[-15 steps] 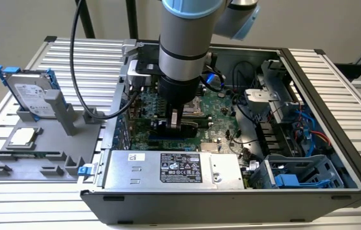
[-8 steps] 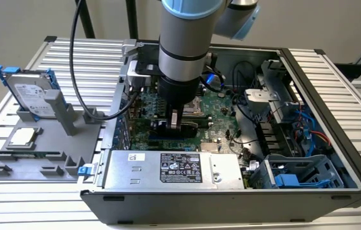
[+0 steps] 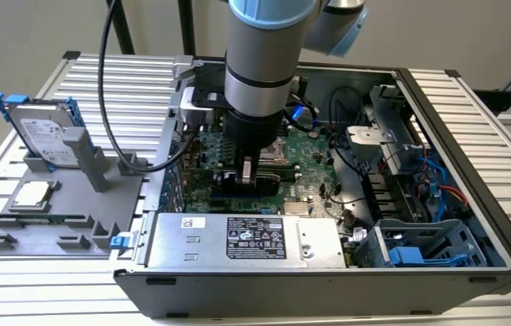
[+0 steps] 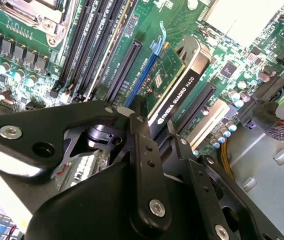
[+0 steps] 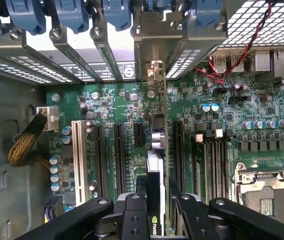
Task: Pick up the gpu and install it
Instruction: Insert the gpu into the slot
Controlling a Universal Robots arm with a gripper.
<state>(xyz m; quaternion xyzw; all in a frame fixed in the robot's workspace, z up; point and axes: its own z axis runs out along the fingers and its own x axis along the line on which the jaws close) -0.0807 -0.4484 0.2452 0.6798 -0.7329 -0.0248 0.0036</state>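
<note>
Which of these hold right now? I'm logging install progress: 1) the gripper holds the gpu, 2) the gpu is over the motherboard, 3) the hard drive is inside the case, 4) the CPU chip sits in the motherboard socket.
1) True: the gripper is shut on the gpu.
2) True: it stands on edge at the motherboard slots.
3) False: the hard drive stands on the grey fixture outside the case.
4) False: the CPU chip lies on that fixture; the socket is empty.

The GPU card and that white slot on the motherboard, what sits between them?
In the first wrist view, two long black expansion slots and a shorter one lie on the green motherboard between the gpu, upright in the gripper, and the white slot.
</note>
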